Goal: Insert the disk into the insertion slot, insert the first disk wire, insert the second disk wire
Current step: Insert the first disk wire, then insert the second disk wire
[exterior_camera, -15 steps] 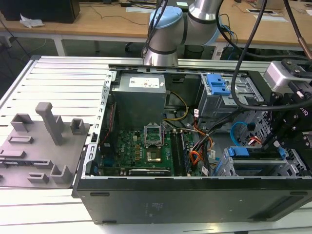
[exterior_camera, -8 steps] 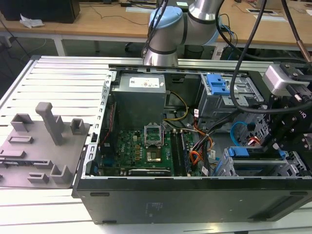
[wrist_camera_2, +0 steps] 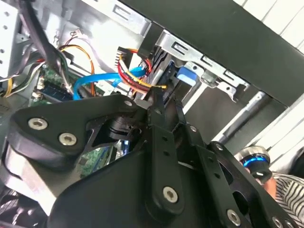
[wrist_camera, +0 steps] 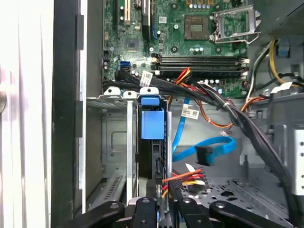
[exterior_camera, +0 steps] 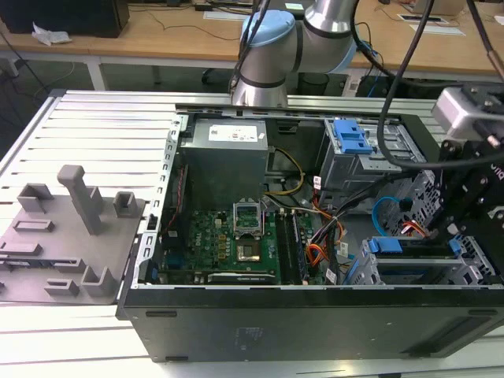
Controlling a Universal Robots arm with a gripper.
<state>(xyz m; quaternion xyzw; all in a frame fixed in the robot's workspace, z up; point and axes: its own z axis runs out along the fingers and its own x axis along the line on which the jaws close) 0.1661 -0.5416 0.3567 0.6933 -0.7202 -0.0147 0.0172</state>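
Interior of an open computer case (exterior_camera: 315, 323) lying on the slatted desk (exterior_camera: 94, 126), with the arm (exterior_camera: 276, 55) reaching in at the exterior view's right. We see the disk (wrist_camera: 152, 126) seated on edge in the insertion slot (wrist_camera: 114, 142). Its blue carrier frame faces the camera in the first wrist view. In the exterior view the low grey cage sits nearer the camera than the taller cage with the blue latch (exterior_camera: 350, 138).

The tool (wrist_camera_2: 156, 99) is part open near the black plug of the first disk wire (wrist_camera: 183, 179), a bundle of red, yellow and black strands. Plug and tool tip hang just beside the disk's near edge.

The second disk wire (wrist_camera: 209, 148) — thin and light blue — curls in a loose loop near by, its black plug apart from the disk.

We also note the motherboard (exterior_camera: 228, 244) at the case's middle, an orange cable (exterior_camera: 315, 253) beside it, and a grey fixture tray (exterior_camera: 71, 236) on the desk at the exterior view's left.
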